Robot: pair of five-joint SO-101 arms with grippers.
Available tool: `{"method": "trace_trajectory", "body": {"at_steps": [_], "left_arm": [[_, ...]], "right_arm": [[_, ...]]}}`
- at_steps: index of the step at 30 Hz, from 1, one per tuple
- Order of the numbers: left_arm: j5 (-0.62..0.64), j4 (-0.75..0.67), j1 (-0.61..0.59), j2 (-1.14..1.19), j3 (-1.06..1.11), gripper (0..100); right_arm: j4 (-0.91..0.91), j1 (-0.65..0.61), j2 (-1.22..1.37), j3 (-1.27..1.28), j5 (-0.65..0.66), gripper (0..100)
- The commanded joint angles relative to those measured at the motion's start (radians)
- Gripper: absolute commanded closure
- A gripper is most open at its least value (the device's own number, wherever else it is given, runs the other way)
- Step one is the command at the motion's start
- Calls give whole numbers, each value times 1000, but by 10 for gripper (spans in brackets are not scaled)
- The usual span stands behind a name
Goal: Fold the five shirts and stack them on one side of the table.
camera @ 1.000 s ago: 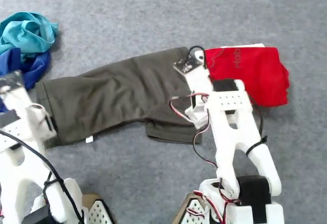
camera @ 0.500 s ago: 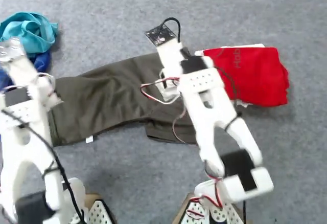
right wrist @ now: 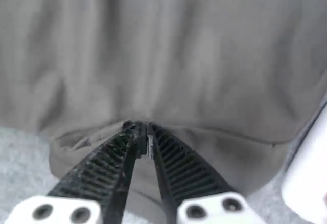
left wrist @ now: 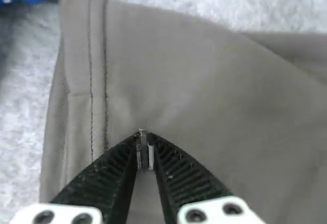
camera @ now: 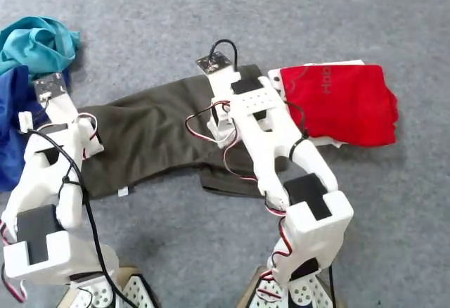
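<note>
Shirts counted on worktop (camera: 394,202): 5. Landmark: 1 olive shirt (camera: 155,132), spread flat mid-worktop, one sleeve sticking out from its near edge. 1 red shirt (camera: 344,100), folded, on top of 1 white shirt, just beside one end of the olive shirt. 1 teal shirt (camera: 39,44) and 1 blue shirt (camera: 13,125), both crumpled, near its opposite end.

Arms: 2. Left arm (camera: 49,153) was over the olive shirt's stitched hem, jaws closed tip to tip on the cloth. Right arm (camera: 267,118) was at its end toward the red shirt, jaws likewise closed, tips at a folded edge.
</note>
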Motion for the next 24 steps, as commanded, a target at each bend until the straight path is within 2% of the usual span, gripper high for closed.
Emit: {"method": "trace_trajectory", "body": {"at_steps": [1,10,15,19,24], "left_arm": [[74,11,-2,-3,-42,970],[81,9,-25,-3,-41,970],[81,12,-25,-3,-41,970],[81,12,-24,-3,-41,970],[77,14,-22,-3,-41,970]], "right_arm": [[12,-6,-70,48,-2,985],[6,-68,-286,390,2,985],[8,-110,-535,585,86,985],[-43,-38,-677,527,118,984],[-196,-9,-568,363,120,984]]}}
